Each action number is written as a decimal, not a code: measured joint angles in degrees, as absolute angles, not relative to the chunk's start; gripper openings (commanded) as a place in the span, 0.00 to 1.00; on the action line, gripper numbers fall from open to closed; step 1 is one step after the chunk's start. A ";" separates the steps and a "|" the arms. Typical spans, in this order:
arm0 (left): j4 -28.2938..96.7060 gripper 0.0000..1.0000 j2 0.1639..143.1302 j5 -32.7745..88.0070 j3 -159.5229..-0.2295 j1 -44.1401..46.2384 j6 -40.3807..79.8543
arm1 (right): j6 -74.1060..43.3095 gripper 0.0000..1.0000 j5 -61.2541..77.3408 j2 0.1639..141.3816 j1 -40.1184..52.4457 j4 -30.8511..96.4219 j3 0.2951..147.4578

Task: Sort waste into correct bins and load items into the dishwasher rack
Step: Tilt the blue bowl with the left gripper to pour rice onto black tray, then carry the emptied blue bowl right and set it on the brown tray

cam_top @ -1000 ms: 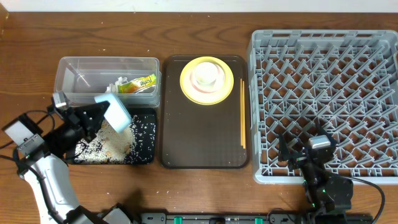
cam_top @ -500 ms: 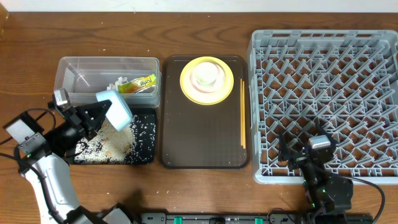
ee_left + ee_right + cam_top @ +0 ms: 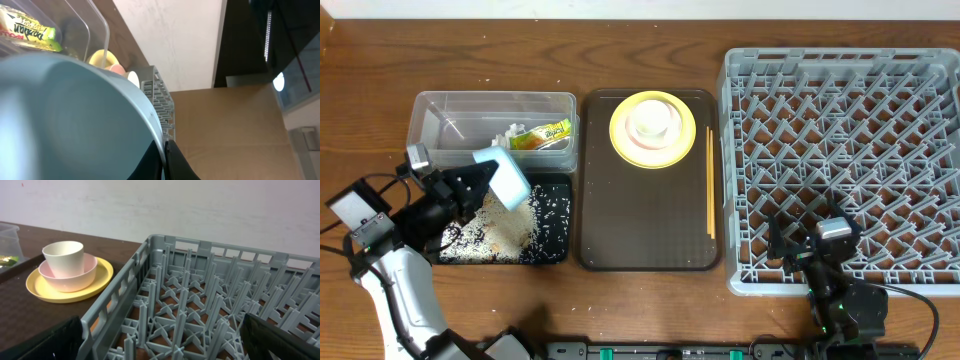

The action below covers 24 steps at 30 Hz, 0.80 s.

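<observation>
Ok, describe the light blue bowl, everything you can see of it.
The light blue bowl is round, smooth and plain, plastic or glazed by its look. It is tipped steeply onto its side and held off the table, with the left jaws shut on its rim. It hangs over the end of the black tray nearest the clear tub, above the loose rice grains. Nothing else appears to touch it. It fills the lower left of the left wrist view.

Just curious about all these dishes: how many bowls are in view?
2. A light blue bowl is held tilted by the left gripper above the black tray; a pale pink bowl sits on the yellow plate with a white cup in it. None appears hidden.
</observation>
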<state>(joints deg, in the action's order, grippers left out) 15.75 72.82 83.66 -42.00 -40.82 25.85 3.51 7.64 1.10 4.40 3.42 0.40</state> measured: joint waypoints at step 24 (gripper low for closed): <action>13.13 0.06 72.99 83.22 -41.85 -36.64 29.98 | 3.51 0.99 7.64 1.10 4.40 3.42 0.40</action>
<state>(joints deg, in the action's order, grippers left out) 13.13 72.99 83.22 -41.85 -36.64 29.98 3.51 7.64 1.10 4.40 3.42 0.40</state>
